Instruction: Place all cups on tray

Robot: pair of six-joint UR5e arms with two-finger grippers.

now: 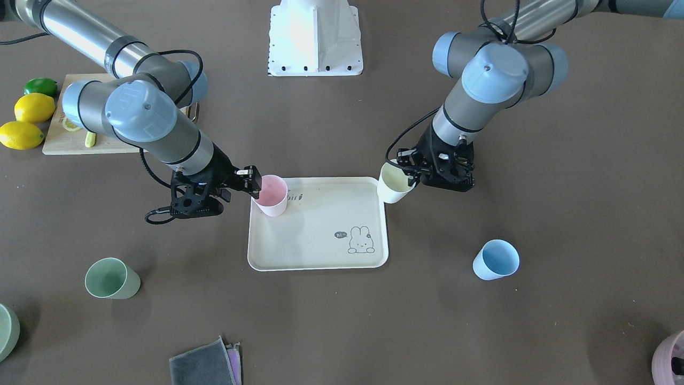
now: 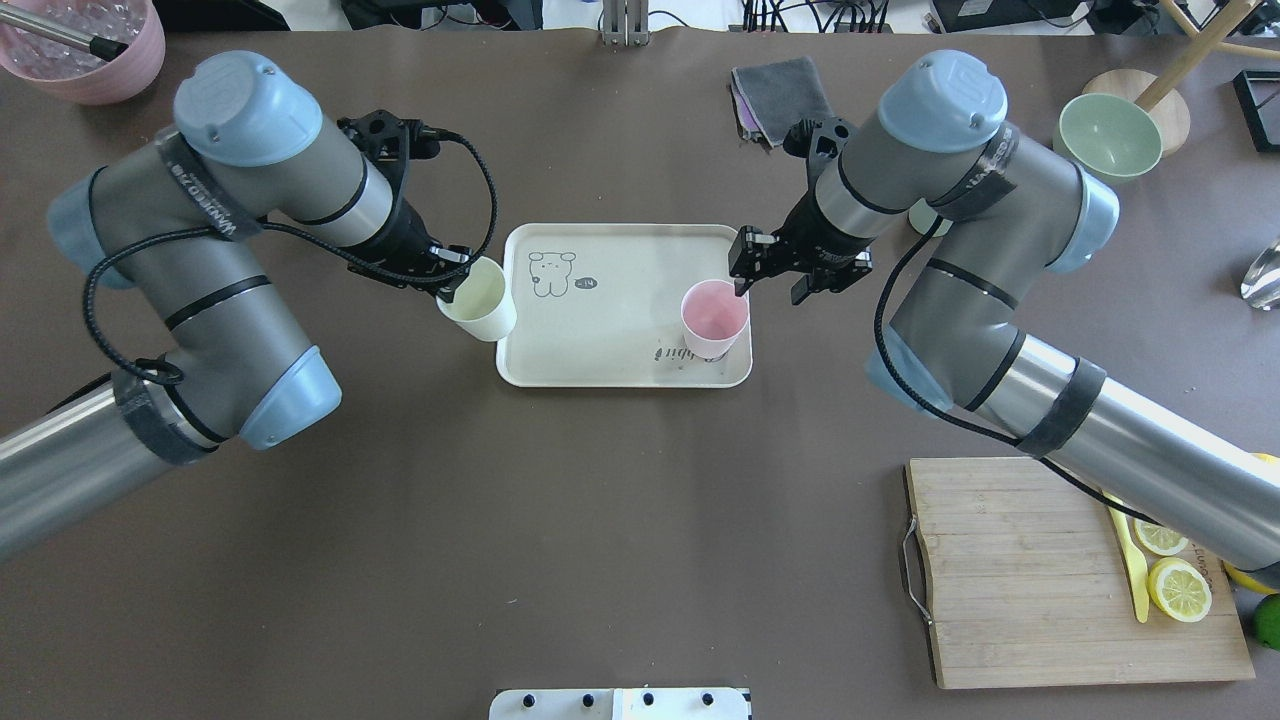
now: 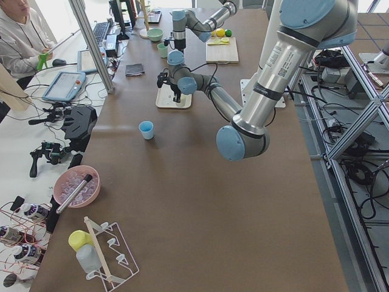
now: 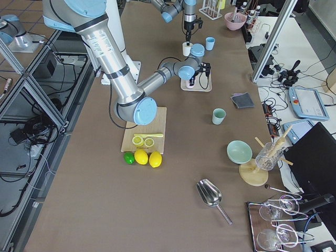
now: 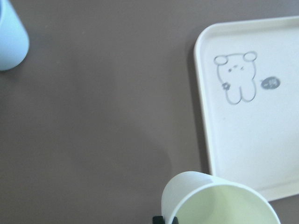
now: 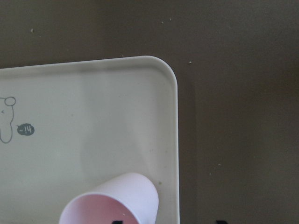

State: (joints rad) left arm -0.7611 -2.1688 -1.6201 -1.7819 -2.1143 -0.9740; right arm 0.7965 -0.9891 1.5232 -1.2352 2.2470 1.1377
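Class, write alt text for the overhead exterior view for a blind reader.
The left claw holds a cream cup at the left edge of the tray. The right claw, open, straddles the rim of a pink cup standing in its corner.

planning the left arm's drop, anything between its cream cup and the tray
Nothing visible does. The left gripper holds the cream cup at the rim of the tray, bare on that side; the pink cup stands at its far end.
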